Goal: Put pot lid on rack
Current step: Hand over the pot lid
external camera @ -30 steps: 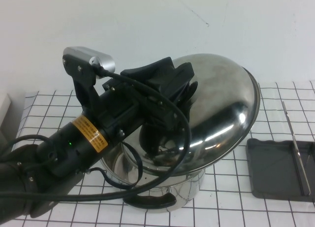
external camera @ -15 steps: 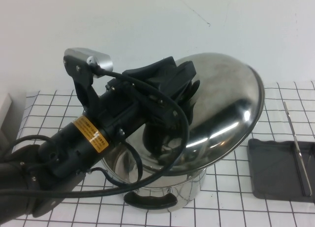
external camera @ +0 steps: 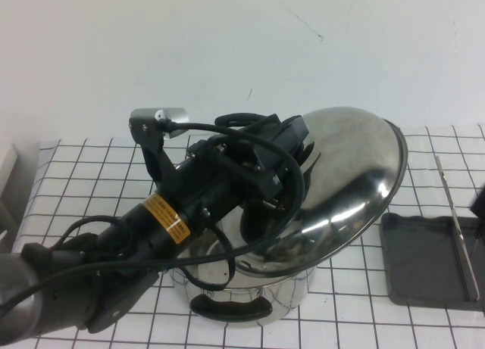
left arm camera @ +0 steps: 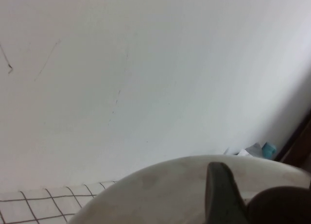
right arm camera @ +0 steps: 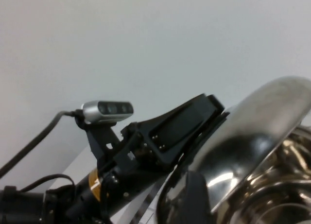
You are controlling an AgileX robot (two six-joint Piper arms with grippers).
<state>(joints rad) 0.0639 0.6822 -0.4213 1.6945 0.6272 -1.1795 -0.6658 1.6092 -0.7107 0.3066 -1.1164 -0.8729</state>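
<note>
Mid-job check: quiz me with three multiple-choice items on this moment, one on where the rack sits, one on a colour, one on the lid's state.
1. Where is the rack relative to the pot?
A. On the robot's right of it
B. On the robot's left of it
C. Inside it

2. What colour is the pot's near handle?
A. Red
B. Black
C. White

3. How is the pot lid right now?
A. Flat on the pot
B. Resting in the rack
C. Lifted and tilted, held by the left end effector

Answers:
1. A: the dark tray lies on the checked cloth toward the table's right edge.
2. B: the handle is dark against the steel wall.
3. C: the lid hangs tilted above the pot, clear of the rack.

The right end effector only peeks in at the right edge.
</note>
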